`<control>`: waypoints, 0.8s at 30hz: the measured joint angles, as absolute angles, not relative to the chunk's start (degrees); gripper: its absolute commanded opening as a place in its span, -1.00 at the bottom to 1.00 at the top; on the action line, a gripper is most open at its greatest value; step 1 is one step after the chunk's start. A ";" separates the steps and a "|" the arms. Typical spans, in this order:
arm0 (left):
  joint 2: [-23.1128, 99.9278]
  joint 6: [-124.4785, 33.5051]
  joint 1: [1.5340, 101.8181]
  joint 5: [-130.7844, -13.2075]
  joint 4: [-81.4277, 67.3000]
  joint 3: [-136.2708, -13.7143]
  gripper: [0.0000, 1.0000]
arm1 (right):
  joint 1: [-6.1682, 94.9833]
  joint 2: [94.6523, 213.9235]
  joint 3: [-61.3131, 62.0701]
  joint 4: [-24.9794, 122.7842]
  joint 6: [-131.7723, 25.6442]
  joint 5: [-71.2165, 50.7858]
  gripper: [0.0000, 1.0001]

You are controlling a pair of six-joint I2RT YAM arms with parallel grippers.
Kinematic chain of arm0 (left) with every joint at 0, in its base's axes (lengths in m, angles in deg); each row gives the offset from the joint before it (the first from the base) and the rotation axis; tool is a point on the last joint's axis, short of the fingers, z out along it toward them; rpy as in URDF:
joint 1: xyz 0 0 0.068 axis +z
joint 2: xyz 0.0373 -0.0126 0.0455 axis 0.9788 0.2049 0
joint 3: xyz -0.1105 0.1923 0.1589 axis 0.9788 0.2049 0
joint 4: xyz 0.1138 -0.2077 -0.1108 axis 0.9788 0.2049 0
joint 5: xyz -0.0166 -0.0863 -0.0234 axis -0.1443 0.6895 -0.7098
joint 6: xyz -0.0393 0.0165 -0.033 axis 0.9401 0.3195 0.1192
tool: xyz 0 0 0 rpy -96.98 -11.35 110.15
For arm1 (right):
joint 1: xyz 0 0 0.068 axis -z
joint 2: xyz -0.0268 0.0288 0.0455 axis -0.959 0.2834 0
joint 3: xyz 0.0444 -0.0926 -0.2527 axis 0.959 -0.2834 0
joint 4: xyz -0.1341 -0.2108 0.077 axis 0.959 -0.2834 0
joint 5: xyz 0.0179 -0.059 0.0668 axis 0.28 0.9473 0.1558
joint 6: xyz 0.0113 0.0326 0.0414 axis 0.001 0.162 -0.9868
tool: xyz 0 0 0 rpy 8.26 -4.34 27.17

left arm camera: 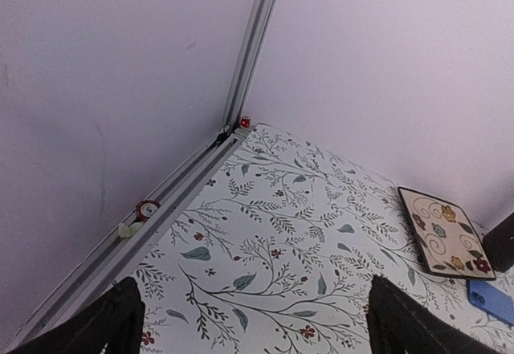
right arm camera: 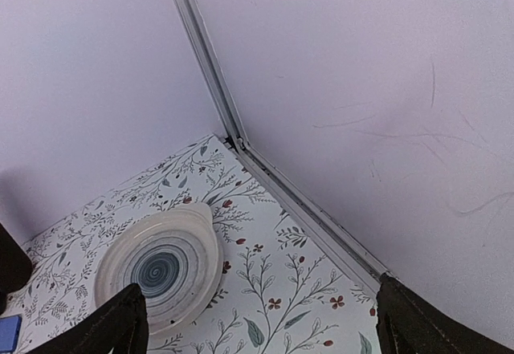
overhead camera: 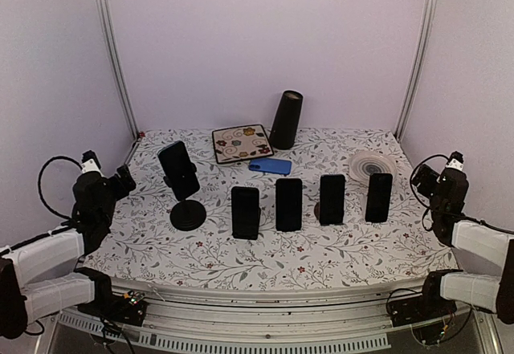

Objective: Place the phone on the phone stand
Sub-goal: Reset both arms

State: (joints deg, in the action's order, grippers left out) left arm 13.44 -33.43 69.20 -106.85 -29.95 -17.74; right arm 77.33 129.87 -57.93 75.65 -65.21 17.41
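A blue phone (overhead camera: 270,166) lies flat near the back of the table; its corner also shows in the left wrist view (left arm camera: 491,299). A black phone (overhead camera: 177,165) leans on a phone stand with a round black base (overhead camera: 186,213) at the left. Several other black phones (overhead camera: 288,204) stand upright in a row across the middle. My left gripper (overhead camera: 122,181) hovers at the table's left edge, open and empty, over bare cloth (left arm camera: 257,330). My right gripper (overhead camera: 423,179) hovers at the right edge, also open and empty (right arm camera: 265,330).
A square floral tile (overhead camera: 242,143) and a tall black cylinder (overhead camera: 286,120) stand at the back. A white dish with a blue spiral (right arm camera: 161,267) lies back right, just left of the right gripper. Frame rails (left arm camera: 185,189) run along both side walls.
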 measured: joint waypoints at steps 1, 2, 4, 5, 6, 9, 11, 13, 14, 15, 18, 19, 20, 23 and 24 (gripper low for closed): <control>13.81 -34.15 69.20 -107.59 -30.94 -17.50 0.93 | 77.33 130.09 -59.42 78.86 -64.49 17.96 0.98; 14.11 -34.72 69.18 -108.05 -31.61 -17.35 0.93 | 77.33 130.31 -60.38 80.79 -64.10 18.20 0.98; 15.03 -36.25 69.18 -109.08 -33.58 -17.06 0.93 | 77.33 131.60 -62.90 86.47 -62.92 18.38 0.98; 15.51 -37.10 69.18 -109.49 -34.65 -16.91 0.94 | 77.33 132.69 -63.86 88.94 -62.41 18.38 0.98; 15.84 -37.71 69.18 -109.78 -35.46 -16.82 0.93 | 77.33 133.83 -64.40 90.73 -61.91 18.33 0.98; 17.11 -40.16 69.18 -111.00 -39.70 -15.82 0.93 | 77.33 139.03 -65.76 98.05 -60.51 18.07 0.98; 17.85 -41.69 69.16 -111.61 -43.18 -14.37 0.93 | 77.33 141.37 -66.63 102.07 -60.12 17.76 0.98; 18.70 -43.00 69.16 -112.03 -46.70 -12.69 0.93 | 77.35 143.53 -67.33 105.81 -59.72 17.26 0.98; 19.32 -43.61 69.18 -112.16 -48.55 -11.80 0.93 | 77.33 144.45 -67.49 107.21 -59.42 16.91 0.98; 19.95 -44.03 69.16 -112.27 -50.15 -11.01 0.93 | 77.33 145.13 -67.49 108.54 -59.09 16.52 0.98; 22.77 -45.10 69.16 -112.42 -55.46 -8.80 0.93 | 77.33 147.23 -67.94 114.29 -58.41 15.93 0.98; 23.93 -45.36 69.16 -112.44 -57.30 -8.15 0.93 | 77.33 148.62 -68.38 117.07 -58.22 15.75 0.98; 25.11 -45.69 69.18 -112.44 -59.29 -7.49 0.93 | 77.33 150.18 -68.88 119.60 -58.02 15.56 0.98; 28.76 -46.91 69.18 -112.42 -64.25 -6.51 0.93 | 77.35 152.19 -69.67 121.77 -57.47 14.68 0.98; 29.74 -47.29 69.18 -112.18 -65.76 -6.46 0.93 | 77.35 152.36 -69.65 122.60 -57.34 14.40 0.98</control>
